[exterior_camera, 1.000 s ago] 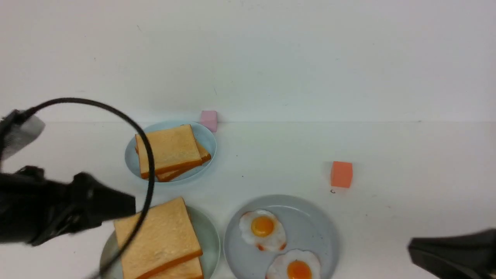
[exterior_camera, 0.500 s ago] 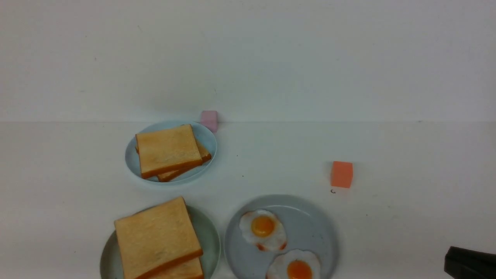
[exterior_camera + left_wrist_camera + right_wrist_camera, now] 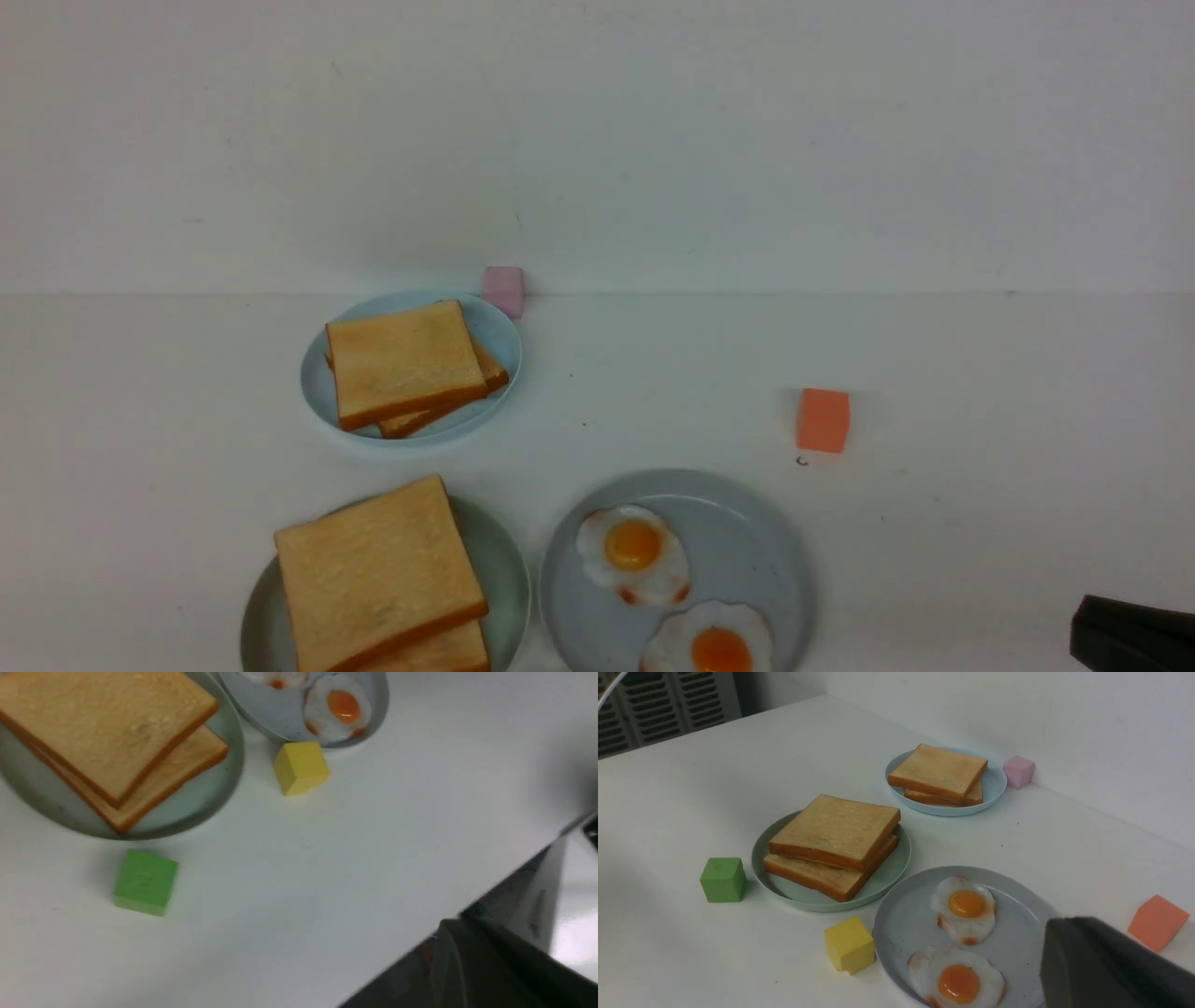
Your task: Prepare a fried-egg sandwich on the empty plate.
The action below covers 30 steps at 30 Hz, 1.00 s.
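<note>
While you look across the white table (image 3: 934, 355) from the front, you see the sandwich (image 3: 381, 574), two square golden toast slices stacked a little askew, lying on the mint-green plate (image 3: 504, 569) at the near left. No egg shows between the slices from any view. Just beside it on the right sits the grey-blue plate (image 3: 756, 551), carrying two fried eggs (image 3: 633, 553), one behind the other. Farther back, the smaller light-blue plate (image 3: 322, 392) holds another pair of toast slices (image 3: 403, 359), with a pink cube (image 3: 504, 289) just beyond its rim by the wall. An orange cube (image 3: 822, 420) stands alone to the right. Your right wrist camera also gives you a green cube (image 3: 723, 879) near the mint-green plate's edge and a yellow cube (image 3: 849, 944) between the two near plates. Your right gripper (image 3: 1131, 635) shows only as a dark tip at the front view's lower right corner, its jaws pressed together and holding nothing. Your left gripper is now out of the front view; it too is closed.
</note>
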Motion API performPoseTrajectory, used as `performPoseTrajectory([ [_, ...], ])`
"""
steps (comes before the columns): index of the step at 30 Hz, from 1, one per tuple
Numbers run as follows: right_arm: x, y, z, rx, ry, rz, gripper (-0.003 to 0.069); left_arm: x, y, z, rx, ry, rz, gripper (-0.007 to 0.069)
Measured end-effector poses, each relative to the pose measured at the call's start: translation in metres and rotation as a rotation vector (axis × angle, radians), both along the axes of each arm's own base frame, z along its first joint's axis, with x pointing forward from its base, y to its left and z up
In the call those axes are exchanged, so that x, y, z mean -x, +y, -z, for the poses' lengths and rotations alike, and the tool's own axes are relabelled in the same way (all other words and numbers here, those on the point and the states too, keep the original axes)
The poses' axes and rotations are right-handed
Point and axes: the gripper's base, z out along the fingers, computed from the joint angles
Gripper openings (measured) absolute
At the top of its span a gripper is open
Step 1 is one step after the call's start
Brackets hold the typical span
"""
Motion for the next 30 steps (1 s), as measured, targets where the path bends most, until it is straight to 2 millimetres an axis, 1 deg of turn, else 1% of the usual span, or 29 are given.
performPoseTrajectory([
  [4,0.0,0.0,0.0,0.0,0.0,0.0,0.0007,-0.009,0.013,0.002,-0.161,-0.097,-0.069,-0.0013],
  [5,0.0,0.0,0.0,0.0,0.0,0.0,0.0008,-0.009,0.014,0.001,-0.168,-0.103,-0.073,-0.0013],
  [7,0.0,0.0,0.0,0.0,0.0,0.0,0.0011,-0.012,0.021,0.006,-0.25,-0.125,-0.106,-0.0013],
  [10,0.0,0.0,0.0,-0.001,-0.001,0.0,0.0014,-0.007,0.028,0.015,-0.321,-0.167,-0.139,-0.0013],
  [11,0.0,0.0,0.0,-0.001,-0.001,0.0,0.0014,-0.002,0.031,0.017,-0.335,-0.226,-0.159,-0.0013],
  [12,0.0,0.0,0.0,-0.001,-0.001,0.0,0.0014,-0.002,0.032,0.018,-0.341,-0.233,-0.164,-0.0013],
  [14,0.0,0.0,0.0,0.0,0.0,0.0,0.0014,-0.003,0.037,0.023,-0.314,-0.385,-0.262,-0.0013],
  [15,0.0,0.0,0.0,0.0,0.0,0.0,0.0014,-0.004,0.038,0.028,-0.283,-0.41,-0.305,-0.0013],
  [16,0.0,0.0,0.0,-0.001,-0.002,0.0,0.0016,-0.008,0.041,0.034,-0.227,-0.488,-0.389,-0.0013],
  [17,0.0,0.0,0.0,-0.001,-0.002,0.0,0.0016,-0.008,0.041,0.037,-0.215,-0.478,-0.397,-0.0013],
  [19,0.0,0.0,0.0,-0.001,-0.002,0.0,0.0019,-0.013,0.046,0.062,-0.101,-0.6,-0.53,-0.0013],
  [23,0.001,0.0,0.0,-0.002,-0.002,0.0,0.0022,-0.018,0.048,0.101,-0.037,-0.616,-0.583,-0.0013],
  [24,0.001,0.0,0.0,-0.004,-0.001,0.0,0.0022,-0.021,0.047,0.127,-0.036,-0.553,-0.591,-0.0013],
  [27,0.001,0.0,0.0,-0.004,0.0,-0.001,0.0022,-0.02,0.048,0.146,-0.065,-0.443,-0.596,-0.0013],
  [30,0.001,0.0,0.0,-0.001,0.004,-0.002,0.0022,-0.019,0.047,0.15,-0.103,-0.415,-0.572,-0.0013],
])
